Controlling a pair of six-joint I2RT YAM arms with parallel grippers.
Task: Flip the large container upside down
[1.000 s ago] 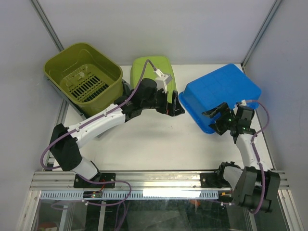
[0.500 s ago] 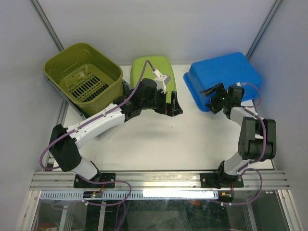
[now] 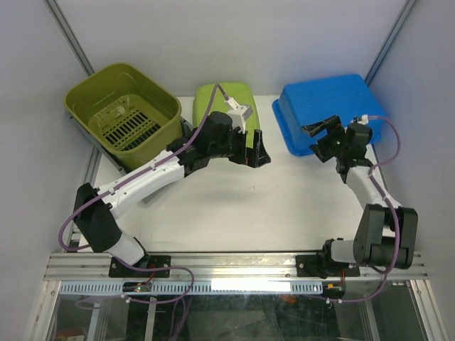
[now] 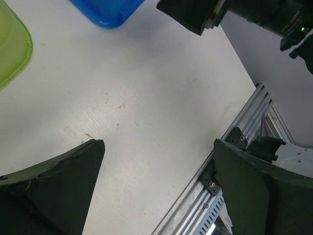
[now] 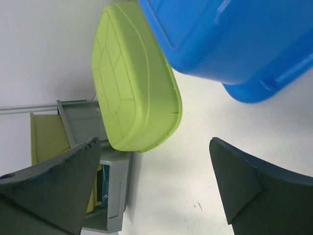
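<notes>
The large blue container (image 3: 327, 110) lies bottom-up at the back right of the white table. It also shows in the right wrist view (image 5: 230, 39), and one corner of it shows in the left wrist view (image 4: 105, 12). My right gripper (image 3: 320, 138) is open and empty, just in front of the container's near edge; in its own view (image 5: 154, 142) the jaws hold nothing. My left gripper (image 3: 257, 150) is open and empty over the middle of the table, left of the container, and its own view (image 4: 157, 147) shows bare table.
A small lime-green container (image 3: 226, 106) lies bottom-up at the back centre, also in the right wrist view (image 5: 132, 88). A large olive slotted basket (image 3: 122, 114) sits tilted on a grey rack (image 5: 112, 191) at the back left. The metal rail (image 3: 234, 266) runs along the near edge.
The blue container was already bottom-up and slid from the right middle to the back right. My right gripper followed it back and now sits just off its edge. The left arm barely moved.
</notes>
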